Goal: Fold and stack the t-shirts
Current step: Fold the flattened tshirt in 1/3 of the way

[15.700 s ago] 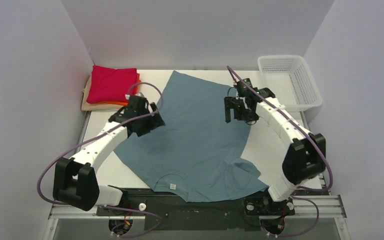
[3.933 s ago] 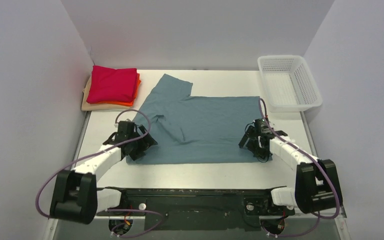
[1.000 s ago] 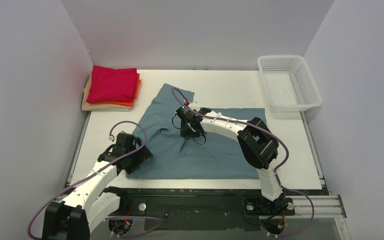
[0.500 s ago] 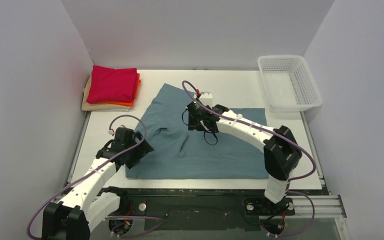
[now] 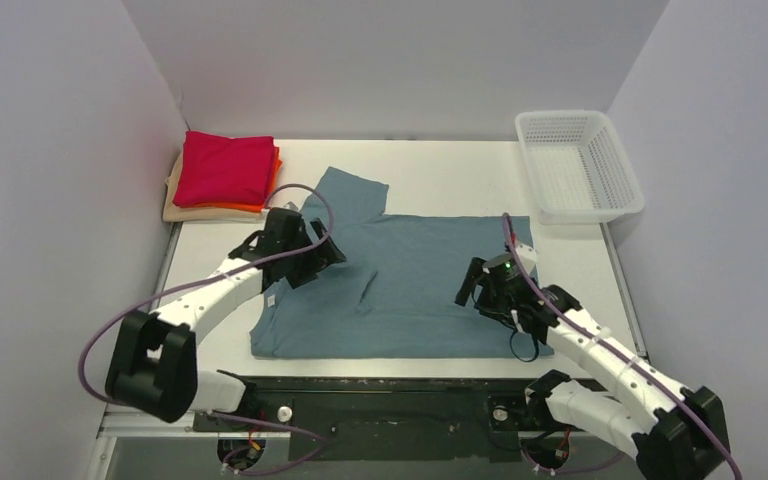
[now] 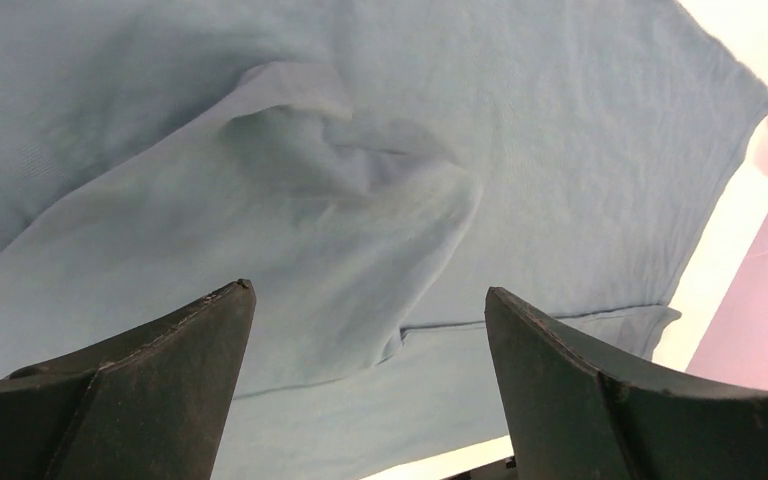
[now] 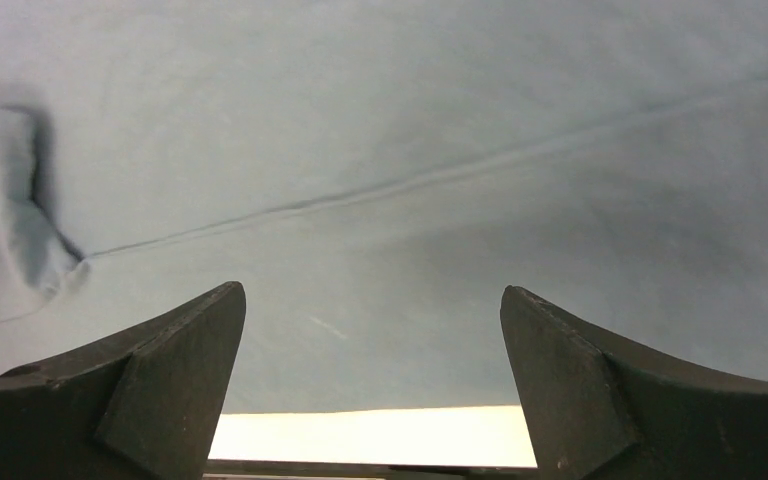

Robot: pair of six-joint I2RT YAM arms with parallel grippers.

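Note:
The teal-blue t-shirt lies half-folded on the white table, one sleeve sticking out toward the back. It fills the left wrist view and the right wrist view. My left gripper is open and empty above the shirt's left part. My right gripper is open and empty above its right part. A crimson-red folded shirt lies on top of an orange one and a beige one at the back left.
A white mesh basket stands at the back right corner. Bare white table lies behind the shirt. Purple-grey walls close in the left, back and right sides.
My right arm has pulled back from the shirt's middle to its right part. My left arm has moved from the shirt's front left corner up to its left sleeve area. Both grippers are empty.

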